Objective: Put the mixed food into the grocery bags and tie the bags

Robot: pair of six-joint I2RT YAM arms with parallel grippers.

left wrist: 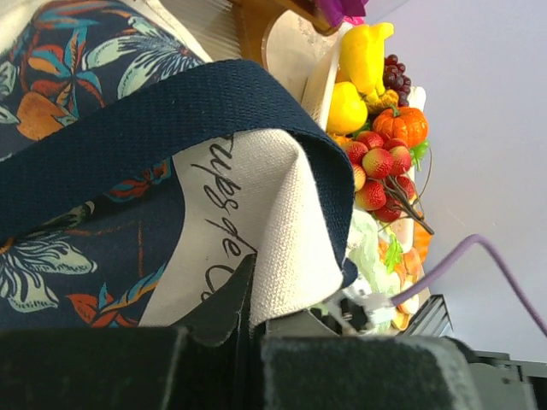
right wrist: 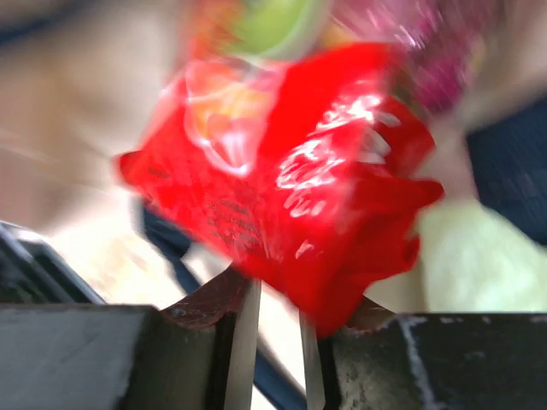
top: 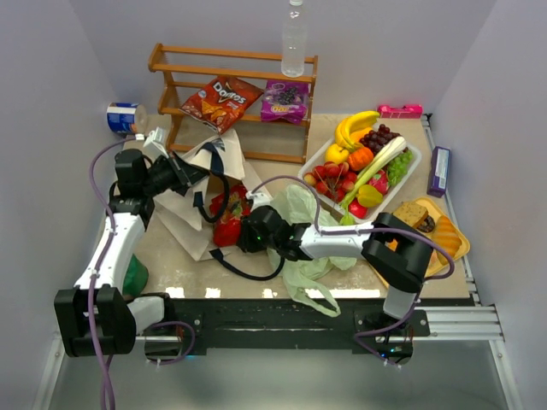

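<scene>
The beige tote (top: 182, 213) with dark handles and print lies open at the left middle. My left gripper (top: 181, 171) is shut on its rim, and the beige fabric (left wrist: 265, 205) runs down between the jaws (left wrist: 252, 318) under the navy handle (left wrist: 171, 111). A red snack packet (top: 229, 213) sits at the tote's mouth. My right gripper (top: 250, 229) is right behind it. In the right wrist view the packet (right wrist: 291, 171) is blurred, and my right gripper (right wrist: 278, 337) stands slightly apart with the packet's corner at the right finger. The pale green plastic bag (top: 303, 220) lies crumpled under the right arm.
A wooden rack (top: 231, 53) at the back holds a Doritos packet (top: 220, 101), a purple packet (top: 285, 100) and a water bottle (top: 294, 38). A white tray (top: 416, 164) of toy fruit and a wooden tray (top: 460, 248) with bread lie right. A can (top: 126, 117) lies on its side far left.
</scene>
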